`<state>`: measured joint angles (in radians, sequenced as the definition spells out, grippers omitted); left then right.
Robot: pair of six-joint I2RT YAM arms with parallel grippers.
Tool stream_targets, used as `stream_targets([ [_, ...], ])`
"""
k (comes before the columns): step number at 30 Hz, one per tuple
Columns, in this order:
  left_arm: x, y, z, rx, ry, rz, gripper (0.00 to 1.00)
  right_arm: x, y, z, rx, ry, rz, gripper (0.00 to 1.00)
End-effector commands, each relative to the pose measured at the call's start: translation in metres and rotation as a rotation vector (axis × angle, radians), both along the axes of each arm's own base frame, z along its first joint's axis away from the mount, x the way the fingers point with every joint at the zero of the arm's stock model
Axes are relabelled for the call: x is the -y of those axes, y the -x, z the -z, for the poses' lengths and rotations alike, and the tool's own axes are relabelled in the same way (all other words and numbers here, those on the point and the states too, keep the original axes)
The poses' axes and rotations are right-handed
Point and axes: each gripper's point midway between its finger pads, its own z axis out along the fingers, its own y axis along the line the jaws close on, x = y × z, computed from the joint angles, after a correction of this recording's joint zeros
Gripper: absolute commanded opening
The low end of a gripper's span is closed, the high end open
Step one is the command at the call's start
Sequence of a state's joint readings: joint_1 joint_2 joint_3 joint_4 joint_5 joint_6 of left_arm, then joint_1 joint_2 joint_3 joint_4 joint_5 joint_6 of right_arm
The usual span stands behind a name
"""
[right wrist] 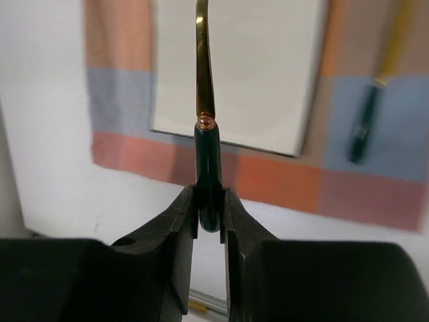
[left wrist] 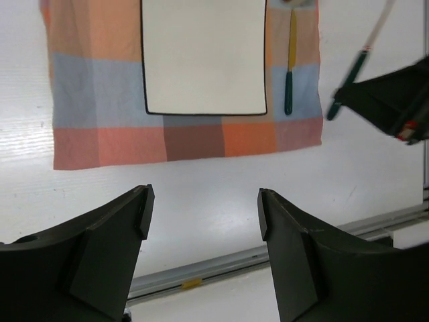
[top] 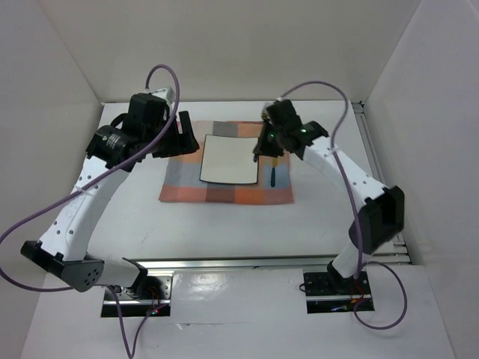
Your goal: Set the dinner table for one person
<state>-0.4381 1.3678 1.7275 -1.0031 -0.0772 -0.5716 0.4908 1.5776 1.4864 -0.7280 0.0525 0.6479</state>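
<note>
On the white dinner table [top: 224, 232] lies a checked cloth [top: 224, 193] with a square white plate [top: 229, 160] on it. A green-handled, gold-shafted utensil [top: 274, 176] lies on the cloth just right of the plate. My right gripper [right wrist: 210, 201] is shut on the green handle of a second gold utensil [right wrist: 203, 74], held above the plate's right part; its head is out of view. In the top view this gripper [top: 262, 149] hovers over the plate's right edge. My left gripper [left wrist: 204, 208] is open and empty; in the top view it [top: 187, 138] stands at the cloth's far-left corner.
White walls enclose the table on three sides. A metal rail [top: 262, 263] runs along the near edge in front of the arm bases. In the left wrist view the right gripper [left wrist: 389, 100] and its held utensil [left wrist: 348, 84] show beyond the cloth's right edge.
</note>
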Motion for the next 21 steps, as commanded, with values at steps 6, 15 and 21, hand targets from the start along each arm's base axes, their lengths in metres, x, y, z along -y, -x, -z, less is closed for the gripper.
stream_targets([
  [6,-0.041,0.037,-0.1,0.294,0.181,-0.185,0.81,-0.167,-0.045,0.011,0.04,-0.132,-0.368,0.0],
  [15,-0.042,0.047,-0.09,0.26,0.174,-0.169,0.82,-0.246,-0.079,0.069,0.013,-0.228,-0.403,0.0],
  [21,-0.039,0.051,-0.073,0.211,0.17,-0.158,0.82,-0.27,-0.091,0.089,0.02,-0.289,-0.398,0.0],
])
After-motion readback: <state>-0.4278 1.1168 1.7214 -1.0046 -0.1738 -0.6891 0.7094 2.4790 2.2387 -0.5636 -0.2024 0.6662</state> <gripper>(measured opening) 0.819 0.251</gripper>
